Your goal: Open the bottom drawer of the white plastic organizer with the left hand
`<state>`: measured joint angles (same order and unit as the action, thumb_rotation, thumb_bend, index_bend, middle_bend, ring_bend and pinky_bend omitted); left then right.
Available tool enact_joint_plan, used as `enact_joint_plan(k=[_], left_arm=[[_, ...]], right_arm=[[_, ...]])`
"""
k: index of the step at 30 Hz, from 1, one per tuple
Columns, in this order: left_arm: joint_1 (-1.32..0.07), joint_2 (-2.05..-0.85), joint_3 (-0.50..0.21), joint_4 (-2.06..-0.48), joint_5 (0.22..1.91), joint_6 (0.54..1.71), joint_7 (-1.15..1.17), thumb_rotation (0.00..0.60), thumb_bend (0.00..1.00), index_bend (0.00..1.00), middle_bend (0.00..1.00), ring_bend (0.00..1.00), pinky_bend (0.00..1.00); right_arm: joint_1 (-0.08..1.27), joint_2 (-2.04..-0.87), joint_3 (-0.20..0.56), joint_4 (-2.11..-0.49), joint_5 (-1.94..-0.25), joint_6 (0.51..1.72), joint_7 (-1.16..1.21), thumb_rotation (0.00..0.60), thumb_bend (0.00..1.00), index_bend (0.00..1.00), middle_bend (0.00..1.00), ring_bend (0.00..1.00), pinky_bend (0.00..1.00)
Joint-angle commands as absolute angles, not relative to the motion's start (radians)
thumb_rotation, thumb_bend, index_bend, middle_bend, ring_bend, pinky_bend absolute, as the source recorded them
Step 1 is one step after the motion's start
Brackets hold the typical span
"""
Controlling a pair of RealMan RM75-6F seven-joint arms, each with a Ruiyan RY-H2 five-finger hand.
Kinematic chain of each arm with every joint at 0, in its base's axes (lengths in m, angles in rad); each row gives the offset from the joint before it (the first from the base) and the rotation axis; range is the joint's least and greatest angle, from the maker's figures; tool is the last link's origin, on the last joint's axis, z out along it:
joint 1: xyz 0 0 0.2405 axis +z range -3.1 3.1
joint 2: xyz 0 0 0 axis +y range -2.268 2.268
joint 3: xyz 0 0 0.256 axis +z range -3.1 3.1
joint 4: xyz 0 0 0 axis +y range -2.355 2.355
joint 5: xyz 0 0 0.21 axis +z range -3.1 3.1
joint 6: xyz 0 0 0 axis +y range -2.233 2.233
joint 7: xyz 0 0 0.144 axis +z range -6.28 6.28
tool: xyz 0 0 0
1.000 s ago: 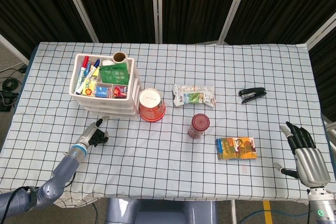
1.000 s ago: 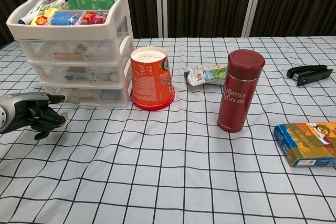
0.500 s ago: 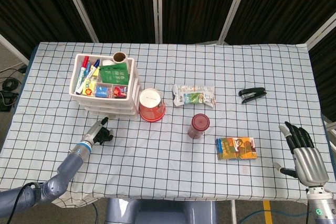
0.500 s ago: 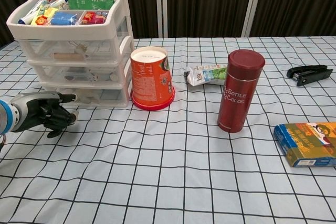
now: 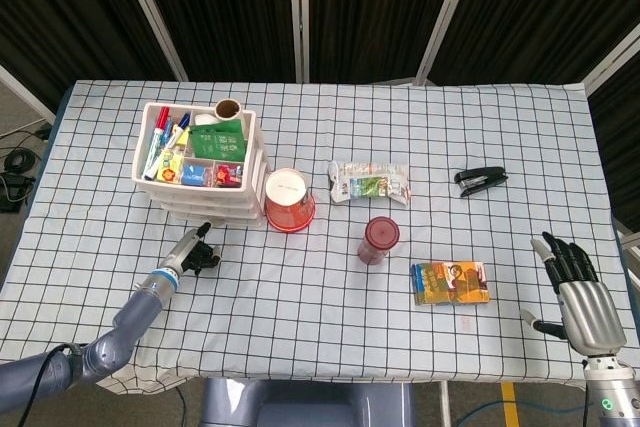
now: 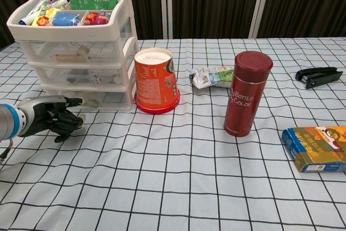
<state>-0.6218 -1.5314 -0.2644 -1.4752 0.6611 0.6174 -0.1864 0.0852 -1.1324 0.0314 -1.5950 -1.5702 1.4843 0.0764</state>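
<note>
While advancing, left hand (image 6: 51,116) nearer bottom drawer (image 6: 102,99), drawer still closed

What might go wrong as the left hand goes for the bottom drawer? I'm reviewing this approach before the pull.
The left hand reaches low, short of the bottom drawer; its extended finger could push the front rather than hook it. Pulling might drag the whole white organizer across the cloth. The orange cup stands right beside the organizer, so a shift could tip it.

An orange paper cup (image 6: 156,81) stands upside down on the checked surface (image 6: 178,182), with a snack packet (image 6: 211,76) lying behind it. A dark red bottle (image 6: 247,93) stands upright near the middle; a colourful box (image 6: 315,148) lies flat to its right, and a black stapler (image 6: 318,76) sits farther back.
</note>
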Motion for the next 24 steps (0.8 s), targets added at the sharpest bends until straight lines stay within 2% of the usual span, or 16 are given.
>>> enact_joint_plan(k=[1, 24], left_arm=[[-0.616, -1.538, -0.27, -1.472, 0.685, 0.614, -0.206, 0.6, 0.73, 0.1, 0.91, 0.94, 0.78], [-0.588, -1.573, -0.271, -1.427, 0.819, 0.618, -0.311, 0.6, 0.73, 0.09, 0.91, 0.94, 0.78]], right_arm=[[0.086, -1.134, 0.031, -1.594, -1.57, 1.483, 0.074, 0.6, 0.03, 0.0, 0.0, 0.0, 0.0], [0.086, -1.136, 0.029, -1.594, -1.572, 1.483, 0.07, 0.6, 0.03, 0.0, 0.0, 0.0, 0.0]])
